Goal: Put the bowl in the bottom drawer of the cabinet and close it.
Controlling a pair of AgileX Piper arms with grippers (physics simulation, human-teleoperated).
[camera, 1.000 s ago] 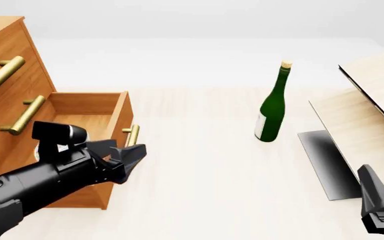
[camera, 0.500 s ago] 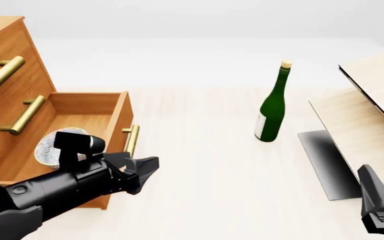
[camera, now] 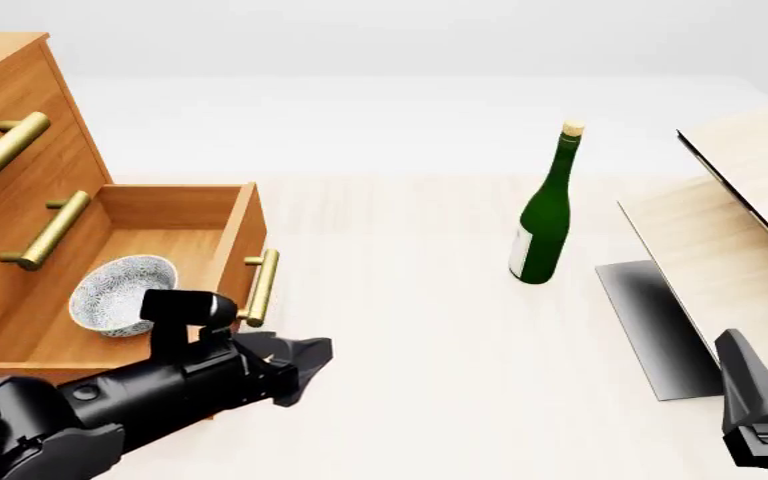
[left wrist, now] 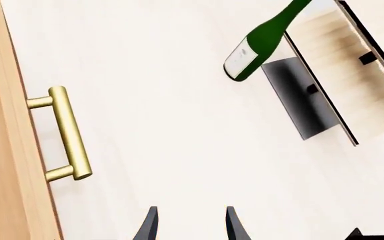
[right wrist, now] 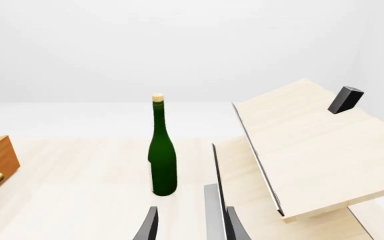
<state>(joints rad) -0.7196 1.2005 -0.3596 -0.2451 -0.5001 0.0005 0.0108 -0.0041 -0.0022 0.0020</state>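
The bowl [camera: 121, 293], white with grey speckles, sits upright inside the open bottom drawer [camera: 211, 215] of the orange-brown cabinet [camera: 11, 110] at the left. The drawer's brass handle [camera: 261, 287] [left wrist: 68, 132] faces the table's middle. My left gripper [camera: 307, 368] [left wrist: 190, 227] hovers outside the drawer, just in front of its front panel on the near side, open and empty. My right gripper [camera: 758, 420] [right wrist: 190, 227] rests at the near right corner, also open and empty. The bowl does not show in either wrist view.
A tall green bottle [camera: 542, 225] [right wrist: 163, 160] [left wrist: 259, 45] stands upright mid-table. Pale light-wood boards [camera: 731, 230] [right wrist: 312, 145] with a dark grey panel [camera: 651, 325] lean at the right. Two shut upper drawers with brass handles [camera: 4, 150] sit above the open one.
My left arm has drawn back out of the drawer toward the near side and right, uncovering the bowl lying in the drawer. The right arm has not moved.
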